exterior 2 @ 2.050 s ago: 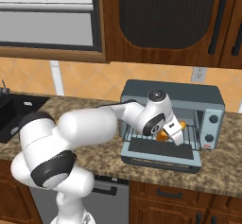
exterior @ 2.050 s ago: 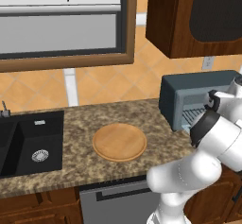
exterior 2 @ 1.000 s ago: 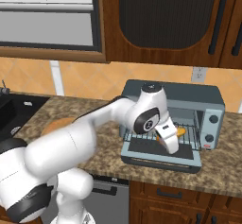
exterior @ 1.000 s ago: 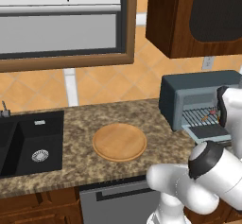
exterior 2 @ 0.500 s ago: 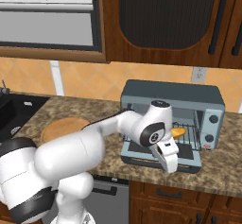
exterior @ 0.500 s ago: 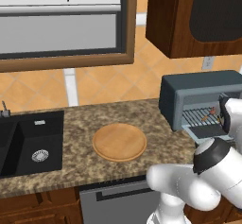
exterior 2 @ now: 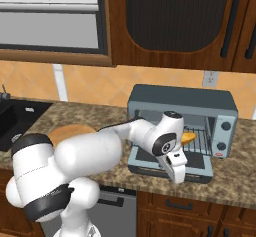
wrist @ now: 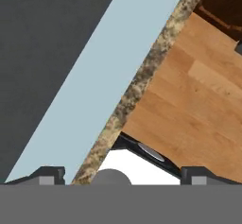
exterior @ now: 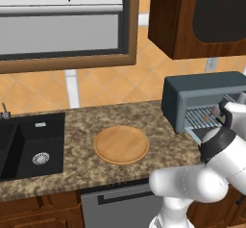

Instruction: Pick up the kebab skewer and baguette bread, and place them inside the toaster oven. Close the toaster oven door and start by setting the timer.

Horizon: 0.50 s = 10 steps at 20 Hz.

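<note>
We see the toaster oven (exterior 2: 182, 123) standing on the speckled worktop (exterior: 81, 155) with the toaster oven door (exterior 2: 170, 167) dropped down flat in front of it. Inside, on the wire rack (exterior 2: 197, 140), the baguette bread (exterior 2: 188, 137) lies as a golden-yellow lump just behind our wrist. In the left base view a small dark reddish piece on the rack looks like the kebab skewer (exterior: 210, 117), though it is too small to be sure.

Our end effector (exterior 2: 179, 175) hangs low over the front part of the lowered door, pointing down, in front of and below the bread and well apart from it. In the hand view its two dark fingertips (wrist: 47, 175) stand wide apart at the bottom, released and holding nothing, with the door's pale frame, the worktop edge and the wooden floor (wrist: 189, 105) between them.

A round wooden plate (exterior: 121, 144) lies on the worktop to the left, beside the black sink (exterior: 26, 145).
</note>
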{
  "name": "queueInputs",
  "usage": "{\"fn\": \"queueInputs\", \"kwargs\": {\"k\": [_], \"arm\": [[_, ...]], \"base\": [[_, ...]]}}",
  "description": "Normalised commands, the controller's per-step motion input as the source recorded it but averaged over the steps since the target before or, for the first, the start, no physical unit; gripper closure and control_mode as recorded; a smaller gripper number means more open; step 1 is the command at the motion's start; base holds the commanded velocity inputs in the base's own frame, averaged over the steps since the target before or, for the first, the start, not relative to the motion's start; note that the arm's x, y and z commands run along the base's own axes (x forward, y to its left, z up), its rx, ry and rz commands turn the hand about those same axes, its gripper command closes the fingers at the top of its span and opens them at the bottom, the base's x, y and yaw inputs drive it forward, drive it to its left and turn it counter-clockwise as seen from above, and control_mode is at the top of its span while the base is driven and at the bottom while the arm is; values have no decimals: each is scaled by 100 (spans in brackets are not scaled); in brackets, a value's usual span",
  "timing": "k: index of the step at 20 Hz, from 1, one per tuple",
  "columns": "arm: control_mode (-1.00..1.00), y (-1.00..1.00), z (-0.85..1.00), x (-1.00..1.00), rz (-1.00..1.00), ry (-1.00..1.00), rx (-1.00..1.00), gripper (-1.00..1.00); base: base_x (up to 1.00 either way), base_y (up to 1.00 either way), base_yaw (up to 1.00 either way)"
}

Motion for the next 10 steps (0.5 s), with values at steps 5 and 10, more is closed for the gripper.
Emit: {"fn": "queueInputs", "kwargs": {"k": [5,10], "arm": [[-100,31,-17,39,-1,-3,0,-100],[-100,32,0,60,-1,-7,0,-100]], "base": [[0,0,0],[0,0,0]]}}
